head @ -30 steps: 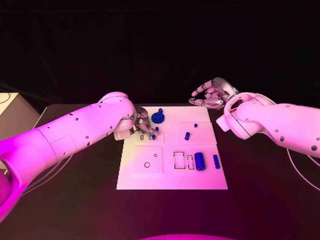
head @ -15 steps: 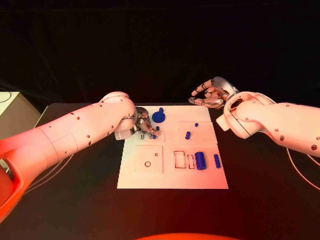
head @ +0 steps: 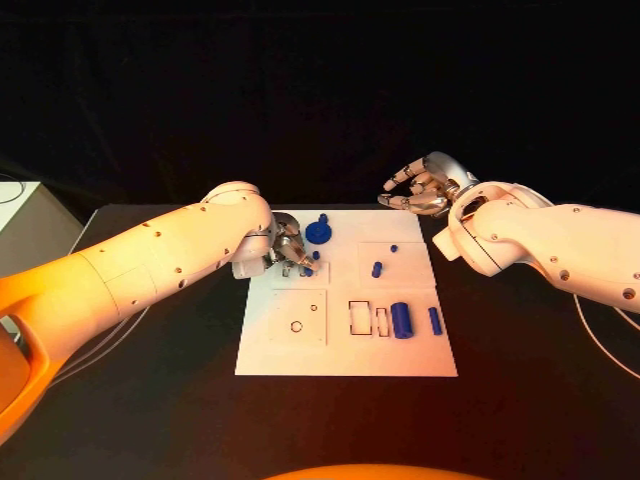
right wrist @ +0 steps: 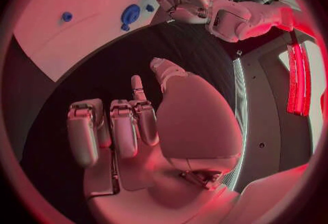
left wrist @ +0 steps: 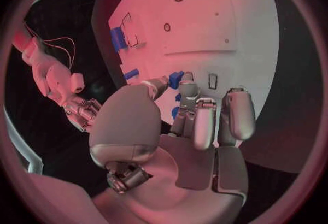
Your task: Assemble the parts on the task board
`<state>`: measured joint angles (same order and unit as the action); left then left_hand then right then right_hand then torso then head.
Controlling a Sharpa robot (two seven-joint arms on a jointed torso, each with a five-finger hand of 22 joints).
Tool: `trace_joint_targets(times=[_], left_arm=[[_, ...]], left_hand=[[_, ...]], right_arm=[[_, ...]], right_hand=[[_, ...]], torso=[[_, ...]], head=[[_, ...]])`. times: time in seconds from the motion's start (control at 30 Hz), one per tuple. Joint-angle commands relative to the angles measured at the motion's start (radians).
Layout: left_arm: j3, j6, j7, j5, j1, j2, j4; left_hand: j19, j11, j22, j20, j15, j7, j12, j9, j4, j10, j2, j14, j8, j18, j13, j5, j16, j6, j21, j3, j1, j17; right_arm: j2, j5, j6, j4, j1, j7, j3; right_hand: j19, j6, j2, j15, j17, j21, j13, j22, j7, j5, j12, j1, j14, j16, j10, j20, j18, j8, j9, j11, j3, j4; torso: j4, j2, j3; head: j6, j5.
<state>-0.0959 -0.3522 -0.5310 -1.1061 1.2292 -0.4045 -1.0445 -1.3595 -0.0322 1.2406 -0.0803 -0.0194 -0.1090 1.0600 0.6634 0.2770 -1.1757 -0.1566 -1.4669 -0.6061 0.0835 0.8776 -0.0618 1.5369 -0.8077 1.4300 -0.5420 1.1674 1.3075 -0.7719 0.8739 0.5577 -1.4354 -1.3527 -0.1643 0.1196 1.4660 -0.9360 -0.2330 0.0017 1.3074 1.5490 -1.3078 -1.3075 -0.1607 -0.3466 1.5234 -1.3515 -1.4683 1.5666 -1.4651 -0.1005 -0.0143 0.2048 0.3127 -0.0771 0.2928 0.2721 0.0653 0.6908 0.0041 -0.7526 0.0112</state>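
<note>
Parts, small and blue, sit on the white task board in the middle of the black tabletop: a round knobbed part near the far edge, a fat cylinder and a slim bar toward the right. The left hand pinches a small blue part over the board's far-left area. The right hand hovers beyond the far-right corner, fingers loosely curled and apart, holding nothing.
</note>
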Motion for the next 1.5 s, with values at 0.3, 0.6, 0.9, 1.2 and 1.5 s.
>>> trace_joint_targets(times=[0.3,0.6,0.9,1.2,1.5], left_arm=[[0.0,-0.007,0.013,0.041,0.001,0.002,-0.003],[0.0,0.001,0.011,0.055,0.0,-0.005,-0.008],[-0.001,0.045,0.007,0.071,0.0,-0.021,-0.022],[-0.002,0.077,0.002,0.05,0.0,-0.047,-0.044],[-0.002,0.106,-0.001,0.025,0.0,-0.052,-0.049]], left_hand=[[0.008,0.006,0.0,0.004,-0.012,0.006,-0.02,0.046,-0.098,0.013,-0.012,-0.073,-0.013,-0.011,-0.024,0.003,-0.005,0.008,-0.003,-0.208,0.036,0.191],[0.006,0.011,0.007,0.01,-0.017,0.01,-0.03,0.151,-0.231,0.0,0.001,-0.076,-0.086,-0.012,-0.036,-0.14,-0.001,0.017,0.001,-0.352,0.009,0.198],[-0.007,0.022,0.028,0.018,-0.028,0.021,-0.027,0.233,-0.277,-0.015,-0.012,-0.086,-0.122,-0.015,-0.044,-0.292,0.011,0.008,0.013,-0.398,-0.067,0.22],[-0.015,0.04,0.039,0.034,-0.045,0.04,-0.004,0.273,-0.307,-0.059,-0.031,-0.104,-0.138,-0.016,-0.034,-0.461,0.034,-0.027,0.022,-0.404,-0.107,0.263],[-0.045,0.051,0.079,0.045,-0.055,0.051,0.026,0.291,-0.312,-0.095,-0.038,-0.104,-0.149,-0.025,-0.009,-0.519,0.034,-0.045,0.04,-0.407,-0.127,0.263]], right_arm=[[0.003,0.014,-0.02,0.004,0.0,-0.005,-0.001],[0.003,0.017,-0.032,0.007,0.0,-0.013,0.0],[0.0,0.019,-0.038,0.008,0.0,-0.018,0.0],[-0.003,0.02,-0.04,0.011,0.001,-0.019,0.0],[-0.008,0.021,-0.041,0.013,0.002,-0.021,0.0]], right_hand=[[0.092,0.007,-0.003,0.001,0.263,-0.005,-0.213,-0.242,0.003,-0.006,-0.004,0.008,-0.102,0.004,-0.049,-0.003,0.007,0.006,0.002,0.001,-0.007,0.003],[0.092,0.007,-0.002,0.0,0.263,-0.004,-0.217,-0.242,0.003,-0.01,-0.001,0.008,-0.102,0.004,-0.053,-0.003,0.007,0.007,0.002,0.001,-0.008,0.004],[0.093,0.007,-0.002,0.0,0.263,-0.004,-0.216,-0.242,0.003,-0.011,-0.001,0.009,-0.102,0.004,-0.053,-0.003,0.007,0.007,0.003,0.001,-0.009,0.006],[0.092,0.007,-0.002,0.0,0.263,-0.005,-0.216,-0.242,0.003,-0.012,-0.002,0.01,-0.102,0.004,-0.052,-0.003,0.007,0.008,0.003,0.001,-0.01,0.007],[0.092,0.007,-0.002,0.0,0.263,-0.005,-0.216,-0.242,0.003,-0.012,-0.002,0.01,-0.102,0.004,-0.052,-0.003,0.007,0.008,0.003,0.001,-0.01,0.007]], torso=[[-0.0002,-0.001,0.0002],[0.0001,0.0,0.0005],[0.0015,0.0,0.0003],[0.0024,0.0,0.0007],[0.0013,0.0,-0.0002]], head=[[0.0,-0.003],[0.0,-0.001],[0.001,-0.001],[0.0,-0.003],[-0.001,-0.005]])
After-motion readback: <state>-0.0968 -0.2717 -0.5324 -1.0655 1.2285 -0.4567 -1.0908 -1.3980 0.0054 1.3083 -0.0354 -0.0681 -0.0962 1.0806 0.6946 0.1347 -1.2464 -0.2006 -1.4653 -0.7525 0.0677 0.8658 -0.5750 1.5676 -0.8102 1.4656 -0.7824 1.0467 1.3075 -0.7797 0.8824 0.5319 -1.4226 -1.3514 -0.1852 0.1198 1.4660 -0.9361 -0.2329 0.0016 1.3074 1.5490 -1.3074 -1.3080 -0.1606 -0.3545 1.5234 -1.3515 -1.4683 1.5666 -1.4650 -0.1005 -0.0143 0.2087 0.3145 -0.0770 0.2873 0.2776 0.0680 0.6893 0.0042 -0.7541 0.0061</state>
